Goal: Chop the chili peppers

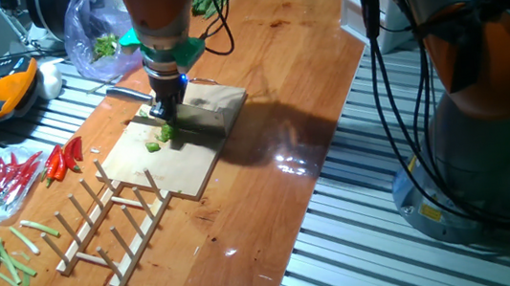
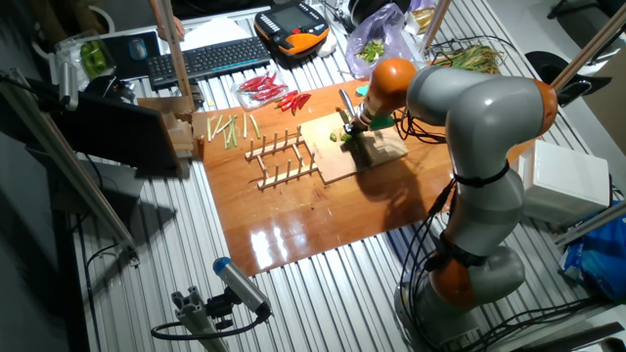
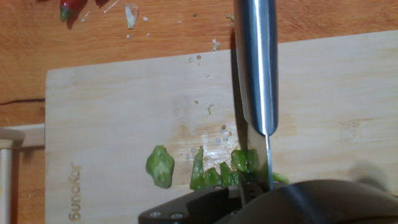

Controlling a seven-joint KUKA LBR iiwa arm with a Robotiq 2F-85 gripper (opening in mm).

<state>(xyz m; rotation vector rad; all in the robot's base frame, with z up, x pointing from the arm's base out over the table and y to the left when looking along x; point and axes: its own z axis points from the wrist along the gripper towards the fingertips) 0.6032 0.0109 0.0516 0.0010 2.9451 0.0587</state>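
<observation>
Green chili peppers (image 3: 217, 171), lower centre on the wooden board (image 3: 112, 124), look light, slippery, prone to scatter. Gripper (image 1: 167, 106) holds a knife (image 3: 256, 68); finger position unclear.

One fixed view sits close to the worktop (image 1: 258, 85), low and angled down along its length, with the cutting board (image 1: 174, 152) near the middle and the robot's base (image 1: 485, 136) at the right edge.

The other fixed view looks down from much higher and farther away, on a different side, taking in the whole worktop (image 2: 293, 225), the entire arm (image 2: 479, 166) and a keyboard (image 2: 205, 59) beyond.

The hand view looks straight down at the cutting board (image 3: 124, 124) from very near, along a knife blade (image 3: 256, 62).

All three views share the cutting board.
</observation>
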